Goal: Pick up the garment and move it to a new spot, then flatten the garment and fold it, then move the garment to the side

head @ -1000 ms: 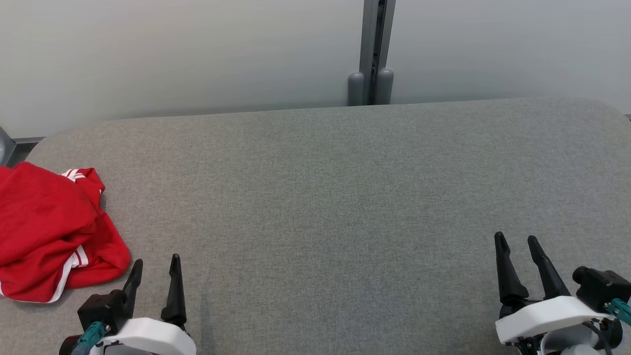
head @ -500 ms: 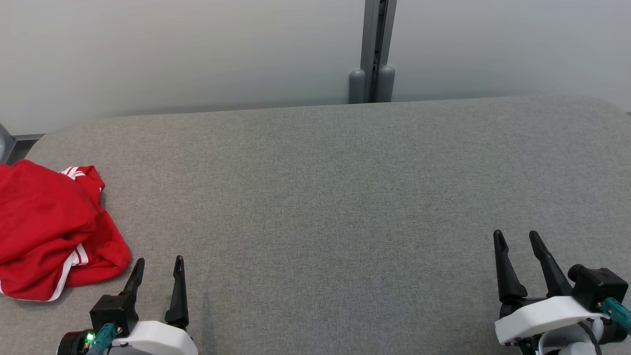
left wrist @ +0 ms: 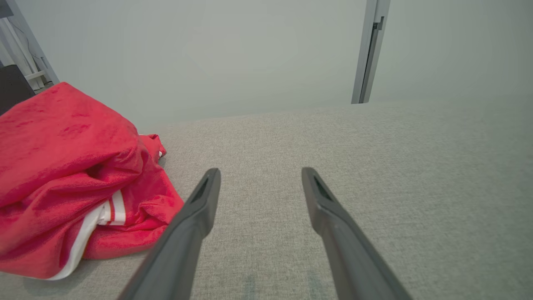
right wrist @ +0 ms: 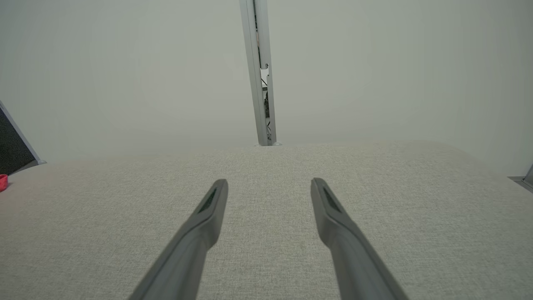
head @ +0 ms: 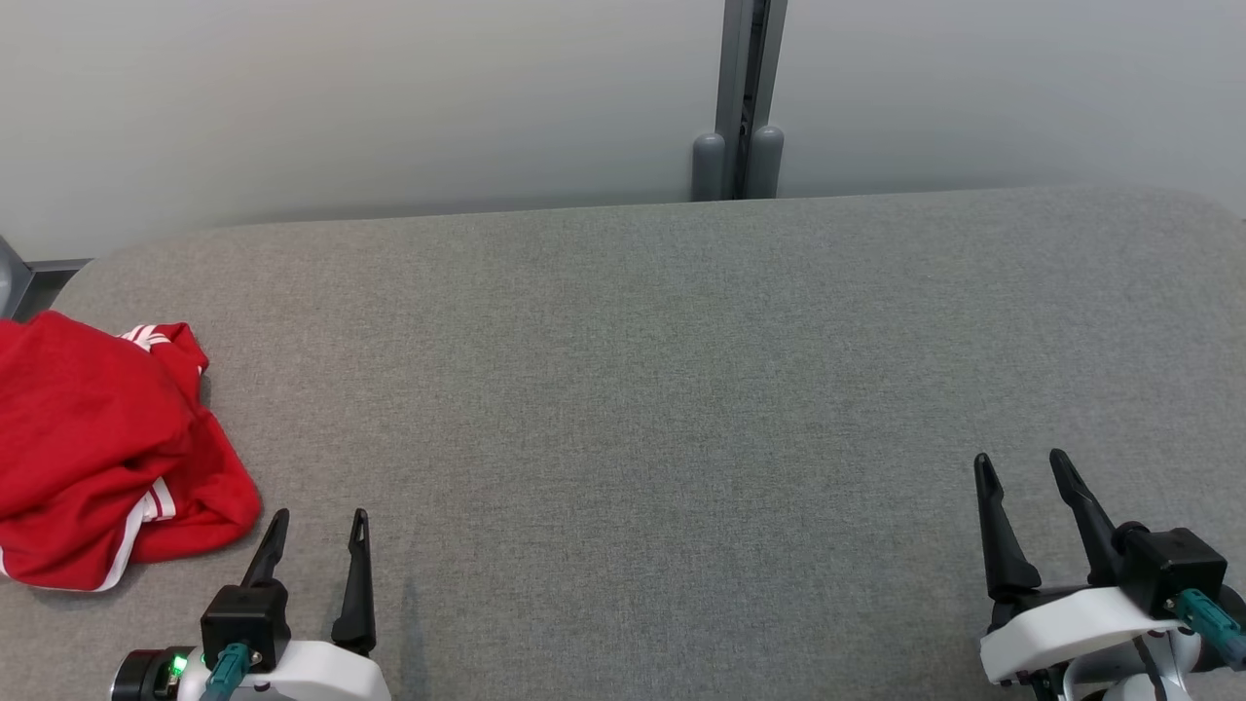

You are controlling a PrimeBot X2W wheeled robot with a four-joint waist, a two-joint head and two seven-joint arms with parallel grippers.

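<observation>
A crumpled red garment (head: 97, 448) with white stripes lies in a heap at the far left of the grey fabric table (head: 681, 389). The left wrist view has the garment (left wrist: 70, 179) bunched just left of my fingers. My left gripper (head: 319, 520) stands open near the front edge, a little to the right of the heap and apart from it. From the left wrist, the same gripper (left wrist: 259, 174) holds nothing. My right gripper (head: 1020, 461) is open at the front right, far from the garment, and empty in its own view (right wrist: 270, 184). A sliver of red garment (right wrist: 3, 182) peeks at that view's left edge.
A pale wall runs behind the table, with a grey vertical post (head: 745, 97) at its middle. The table's rounded back-left corner and left edge lie close to the garment. Bare grey fabric stretches between the two grippers.
The left gripper has turned a little; the right gripper has rotated a little. The head view has shifted slightly. The garment has not moved.
</observation>
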